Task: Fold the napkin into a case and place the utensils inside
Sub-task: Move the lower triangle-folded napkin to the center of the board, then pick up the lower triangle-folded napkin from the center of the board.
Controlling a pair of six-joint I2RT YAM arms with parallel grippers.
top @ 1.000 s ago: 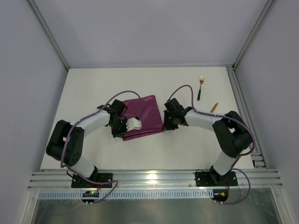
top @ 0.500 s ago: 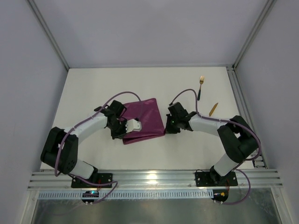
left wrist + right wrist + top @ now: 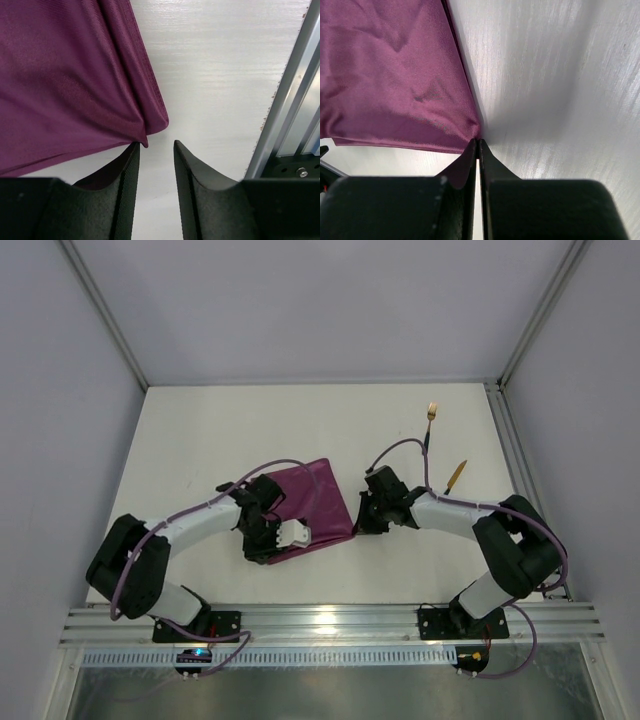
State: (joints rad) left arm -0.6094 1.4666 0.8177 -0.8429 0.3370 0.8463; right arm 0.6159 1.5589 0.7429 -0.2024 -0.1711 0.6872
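Observation:
The magenta-purple napkin (image 3: 312,498) lies folded into a flat oblong on the white table, between my two arms. My left gripper (image 3: 264,554) stands open at the napkin's near left corner; in the left wrist view that corner (image 3: 146,140) just touches the left fingertip, and only bare table shows between the fingers (image 3: 155,146). My right gripper (image 3: 357,527) is shut on the near right corner, and the cloth (image 3: 395,85) puckers toward the pinched tips (image 3: 478,141). The gold fork (image 3: 430,420) and gold-bladed knife (image 3: 457,473) lie apart at the back right, beyond the right arm.
An aluminium rail (image 3: 330,620) runs along the table's near edge, close to the left gripper and seen as rail (image 3: 287,110) in its wrist view. Grey walls enclose the table on three sides. A side rail (image 3: 520,480) lines the right edge near the knife.
The left gripper, shut a second ago, has opened and let go of its corner. The right gripper has closed on the other corner. Both moved nearer, and the napkin shifted and turned slightly.

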